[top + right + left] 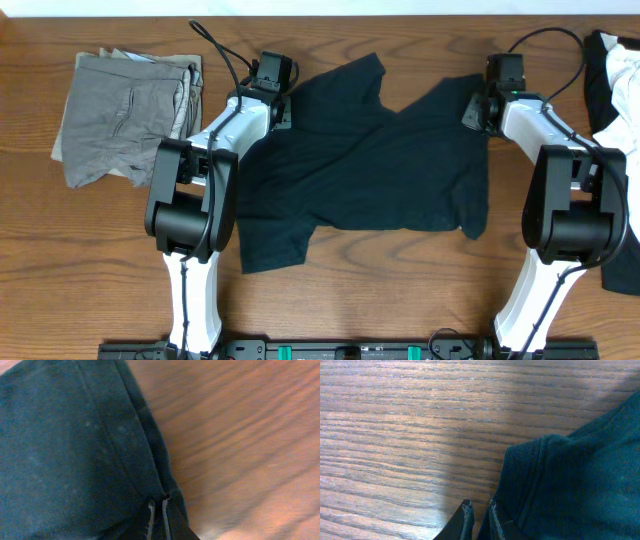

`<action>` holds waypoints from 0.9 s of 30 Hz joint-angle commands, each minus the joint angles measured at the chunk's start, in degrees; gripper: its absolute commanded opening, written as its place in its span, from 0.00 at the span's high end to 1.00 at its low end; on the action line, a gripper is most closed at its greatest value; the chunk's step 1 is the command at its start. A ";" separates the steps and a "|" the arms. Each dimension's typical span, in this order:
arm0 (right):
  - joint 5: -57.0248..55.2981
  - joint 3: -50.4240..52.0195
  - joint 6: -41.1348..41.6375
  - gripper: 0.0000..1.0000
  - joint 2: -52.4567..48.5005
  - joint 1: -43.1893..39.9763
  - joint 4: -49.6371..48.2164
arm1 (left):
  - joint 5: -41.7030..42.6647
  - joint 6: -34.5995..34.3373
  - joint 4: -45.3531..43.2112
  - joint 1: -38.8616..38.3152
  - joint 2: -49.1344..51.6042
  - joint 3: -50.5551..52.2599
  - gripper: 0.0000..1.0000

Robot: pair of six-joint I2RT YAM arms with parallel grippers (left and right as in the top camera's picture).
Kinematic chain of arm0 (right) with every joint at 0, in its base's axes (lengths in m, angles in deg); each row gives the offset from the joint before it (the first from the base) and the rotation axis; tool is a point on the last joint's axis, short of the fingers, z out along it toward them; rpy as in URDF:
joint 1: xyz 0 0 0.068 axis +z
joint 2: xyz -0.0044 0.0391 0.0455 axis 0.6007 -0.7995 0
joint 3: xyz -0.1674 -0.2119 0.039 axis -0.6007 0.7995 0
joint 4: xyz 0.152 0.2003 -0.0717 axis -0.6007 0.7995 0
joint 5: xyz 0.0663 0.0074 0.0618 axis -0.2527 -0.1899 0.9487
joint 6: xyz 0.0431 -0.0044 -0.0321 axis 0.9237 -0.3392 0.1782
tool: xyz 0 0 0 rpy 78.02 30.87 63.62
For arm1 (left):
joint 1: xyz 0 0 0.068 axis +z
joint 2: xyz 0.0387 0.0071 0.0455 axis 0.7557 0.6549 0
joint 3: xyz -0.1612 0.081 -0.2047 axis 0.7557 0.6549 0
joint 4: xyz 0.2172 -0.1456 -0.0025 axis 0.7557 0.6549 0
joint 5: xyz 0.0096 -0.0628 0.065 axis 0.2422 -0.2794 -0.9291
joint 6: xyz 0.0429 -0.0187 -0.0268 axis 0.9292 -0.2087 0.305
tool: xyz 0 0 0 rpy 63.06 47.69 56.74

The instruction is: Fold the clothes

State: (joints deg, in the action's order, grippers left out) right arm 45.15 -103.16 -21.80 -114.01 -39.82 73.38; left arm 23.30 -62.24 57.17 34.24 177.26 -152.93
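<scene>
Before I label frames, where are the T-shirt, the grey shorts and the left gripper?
T-shirt [380,170], overhead, chest panel.
grey shorts [115,120], overhead, middle.
left gripper [479,505], left wrist, between fingertips.

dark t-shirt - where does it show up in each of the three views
overhead: the dark t-shirt lies spread out mid-table, between the two arms.
left wrist: it fills the right side, its ribbed edge running down to bottom centre.
right wrist: it covers the left half, its hem running down to bottom centre.
shared landmark: the wood-grain table beside the shirt.
</scene>
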 commanded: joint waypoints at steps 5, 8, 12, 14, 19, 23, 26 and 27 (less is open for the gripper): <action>-8.98 2.91 -2.69 0.93 -1.16 -5.22 4.81 | 0.13 0.35 1.31 1.22 -0.22 0.55 0.85; -8.52 2.91 -3.50 0.89 0.98 -6.97 8.98 | 0.15 0.35 1.07 1.95 -0.22 0.55 0.85; -8.76 2.91 -3.48 0.89 3.65 -8.31 15.76 | 0.15 0.37 0.37 2.36 -0.37 0.52 0.85; -8.72 2.91 -3.58 0.89 4.72 -8.81 16.70 | 0.15 0.37 0.00 2.36 -0.85 0.52 0.85; -2.29 2.91 -9.22 0.69 9.97 -9.55 17.07 | 0.20 0.90 0.48 2.25 -4.52 0.52 0.76; 6.49 2.91 -13.84 0.63 16.52 -9.57 14.51 | 5.68 5.20 0.44 1.49 -9.88 0.52 0.75; 12.66 2.91 -13.75 0.66 20.68 -9.57 12.04 | 14.82 9.77 -0.94 0.48 -12.48 0.52 0.80; 14.45 2.91 -13.42 0.66 21.40 -9.55 11.37 | 18.56 11.69 -1.75 0.07 -12.68 0.52 0.81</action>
State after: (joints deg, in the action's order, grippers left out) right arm 51.31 -99.97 -33.05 -96.02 -49.13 85.58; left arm 31.04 -57.17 56.31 35.61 167.64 -152.21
